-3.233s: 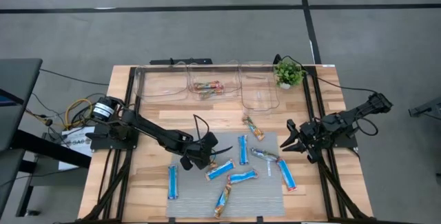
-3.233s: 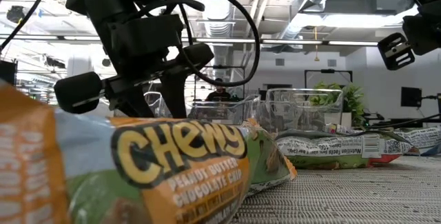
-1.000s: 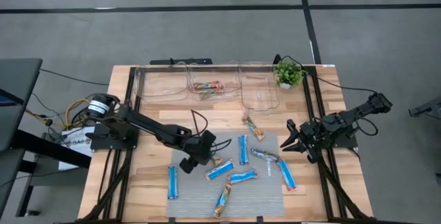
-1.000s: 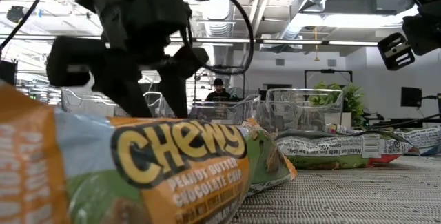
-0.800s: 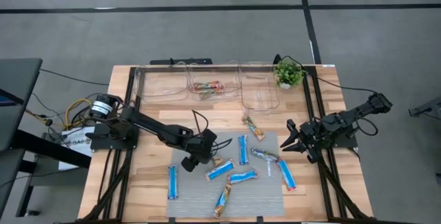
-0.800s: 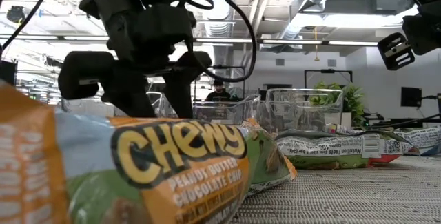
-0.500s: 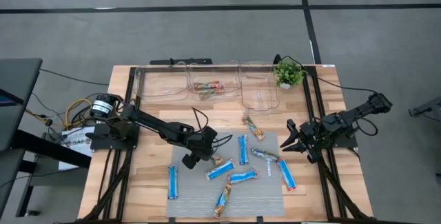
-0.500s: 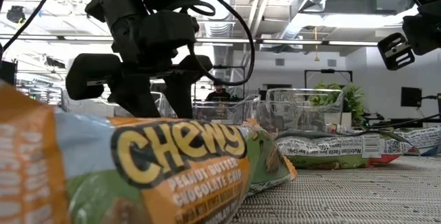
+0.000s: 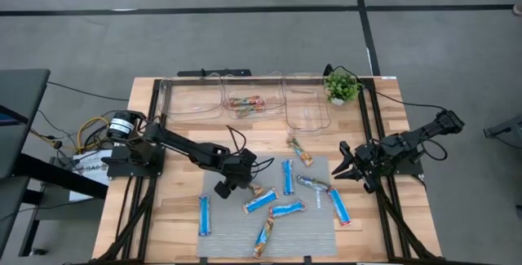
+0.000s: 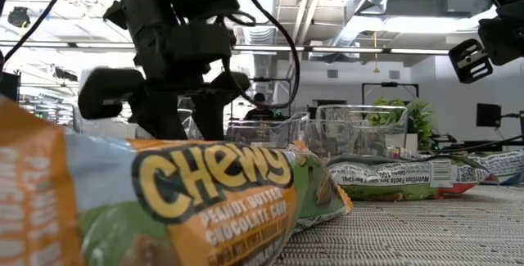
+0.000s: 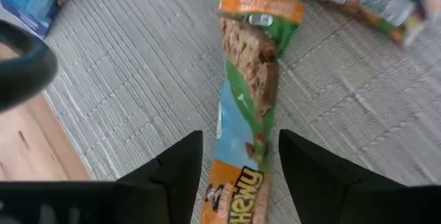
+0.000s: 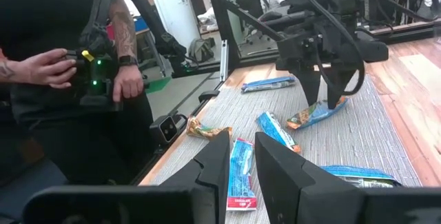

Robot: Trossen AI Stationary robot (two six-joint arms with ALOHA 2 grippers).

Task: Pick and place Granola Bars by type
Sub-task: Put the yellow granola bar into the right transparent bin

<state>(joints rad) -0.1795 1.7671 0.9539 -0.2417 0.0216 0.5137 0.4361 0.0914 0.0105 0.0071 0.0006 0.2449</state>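
Note:
Granola bars lie on a grey mat [image 9: 314, 232]: blue ones [image 9: 204, 214], [image 9: 287, 175], [image 9: 340, 206], a silvery-green one [image 9: 312, 183], and orange-brown ones [image 9: 300, 151], [image 9: 263, 239]. A few bars lie in a clear bin. My left gripper [image 9: 236, 183] is open and points down. Its fingers stand on either side of the near end of an orange-brown Chewy bar [image 11: 247, 107] that lies flat on the mat. I see no touch. My right gripper [image 9: 342, 167] waits nearly closed above the mat's right edge.
Three clear bins [image 9: 192, 98], [image 9: 263, 92], [image 9: 307, 110] stand along the far edge, with a small potted plant [image 9: 341, 86] to their right. Bare wood shows to the left of the mat. A person [image 12: 62, 65] stands beyond the table's near side, hands on a device.
My left gripper has turned a little about its wrist and shifted slightly toward the far edge, staying low over the Chewy bar. The bars lie where they were. The right arm has kept still.

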